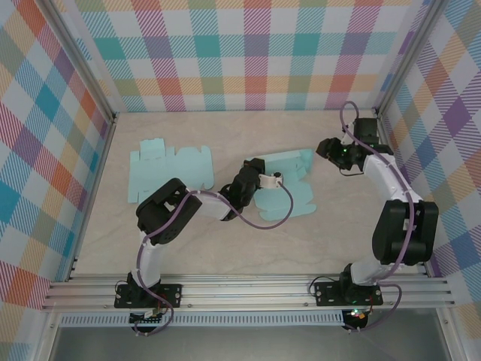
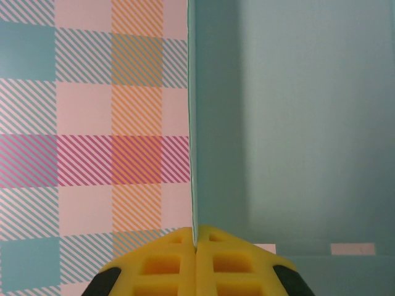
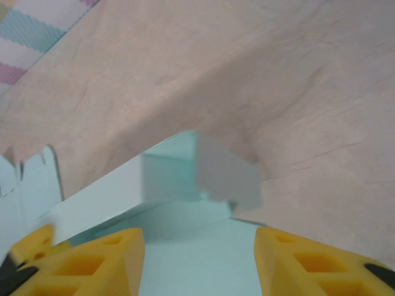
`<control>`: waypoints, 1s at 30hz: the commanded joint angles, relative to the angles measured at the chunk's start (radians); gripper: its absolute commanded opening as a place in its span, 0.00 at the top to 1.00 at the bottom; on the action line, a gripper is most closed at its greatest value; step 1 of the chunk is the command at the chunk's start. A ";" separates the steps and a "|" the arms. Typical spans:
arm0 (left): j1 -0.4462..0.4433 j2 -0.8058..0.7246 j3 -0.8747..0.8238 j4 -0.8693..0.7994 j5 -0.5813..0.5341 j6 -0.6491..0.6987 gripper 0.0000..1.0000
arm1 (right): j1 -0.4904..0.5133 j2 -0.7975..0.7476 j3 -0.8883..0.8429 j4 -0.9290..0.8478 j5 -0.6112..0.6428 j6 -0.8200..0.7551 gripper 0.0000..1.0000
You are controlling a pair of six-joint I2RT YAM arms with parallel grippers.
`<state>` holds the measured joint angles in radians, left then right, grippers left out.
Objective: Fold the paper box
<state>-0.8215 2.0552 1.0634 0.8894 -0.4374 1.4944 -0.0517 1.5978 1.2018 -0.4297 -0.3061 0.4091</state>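
Left fingers [image 2: 213,262] clamped on paper box [image 2: 296,123] wall; right fingers [image 3: 296,259] apart near it

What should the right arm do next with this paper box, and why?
Probably ease the right gripper forward until the raised flap sits between its jaws, then close. The jaws stand apart with the flap just ahead, and the left gripper pinches the paper box steady.

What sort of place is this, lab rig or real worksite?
Probably a lab test cell for robot manipulation: plaid walls boxing in a small table, left arm and right arm bolted to an aluminium rail, a flat teal box blank laid out.
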 commanded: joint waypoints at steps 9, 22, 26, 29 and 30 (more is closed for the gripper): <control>-0.003 0.112 0.004 0.216 -0.003 0.201 1.00 | -0.028 0.332 0.126 0.087 -0.005 -0.064 0.57; 0.011 0.133 0.006 0.246 0.007 0.232 1.00 | -0.088 0.488 0.273 0.101 -0.151 -0.033 0.57; 0.013 0.147 0.012 0.253 0.005 0.240 1.00 | -0.087 0.541 0.290 0.153 -0.289 0.026 0.58; 0.014 0.152 0.011 0.253 0.005 0.241 1.00 | -0.087 0.548 0.256 0.211 -0.346 0.055 0.59; 0.015 0.152 0.010 0.253 0.006 0.241 1.00 | -0.086 0.547 0.243 0.228 -0.362 0.062 0.59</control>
<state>-0.8154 2.1857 1.0630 1.1389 -0.4389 1.7184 -0.1436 2.1326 1.4670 -0.2691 -0.5457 0.4282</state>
